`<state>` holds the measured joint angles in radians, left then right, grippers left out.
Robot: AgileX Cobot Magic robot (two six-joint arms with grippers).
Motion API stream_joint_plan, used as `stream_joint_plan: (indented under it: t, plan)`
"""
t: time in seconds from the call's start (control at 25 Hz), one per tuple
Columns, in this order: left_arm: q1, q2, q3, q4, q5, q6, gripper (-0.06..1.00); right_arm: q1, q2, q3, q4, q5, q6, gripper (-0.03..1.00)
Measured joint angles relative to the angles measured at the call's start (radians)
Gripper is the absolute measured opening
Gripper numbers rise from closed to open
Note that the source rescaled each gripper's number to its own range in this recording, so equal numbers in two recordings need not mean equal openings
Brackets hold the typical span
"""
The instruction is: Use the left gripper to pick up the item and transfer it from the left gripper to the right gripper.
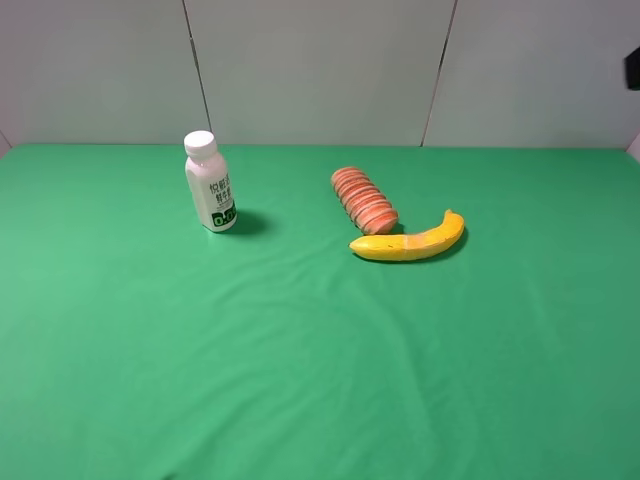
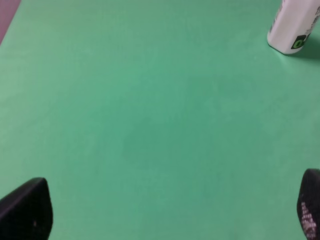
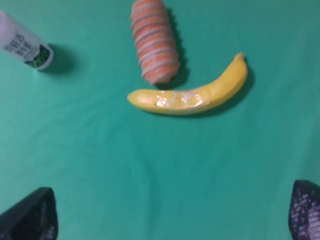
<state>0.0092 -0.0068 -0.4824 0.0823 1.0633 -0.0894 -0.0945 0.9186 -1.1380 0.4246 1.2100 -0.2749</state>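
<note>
A smooth green cloth-covered surface (image 1: 300,380), faintly creased and evenly lit with soft shadows, runs back to a pale grey panelled wall (image 1: 320,70) divided by thin dark vertical seams.

The curved yellow banana (image 1: 408,243) lies flat on the green cloth (image 1: 300,380), touching the sliced loaf (image 1: 365,199).

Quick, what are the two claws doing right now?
Left claw: open, holding nothing.
Right claw: open, holding nothing.
</note>
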Motion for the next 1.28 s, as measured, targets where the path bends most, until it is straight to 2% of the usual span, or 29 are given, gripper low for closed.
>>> stream_joint_plan:
  t: [0.48,1.0,1.28]
  plan:
    - [0.000,0.000,0.000,0.000,0.000,0.000,0.97,0.000,-0.390,0.138,-0.050,0.009,0.023,1.00]
    - [0.000,0.000,0.000,0.001,0.000,0.000,0.97,0.000,-0.697,0.371,-0.200,0.010,0.023,1.00]
    - [0.000,0.000,0.000,0.001,0.000,0.000,0.97,0.000,-0.818,0.523,-0.250,-0.063,0.026,1.00]
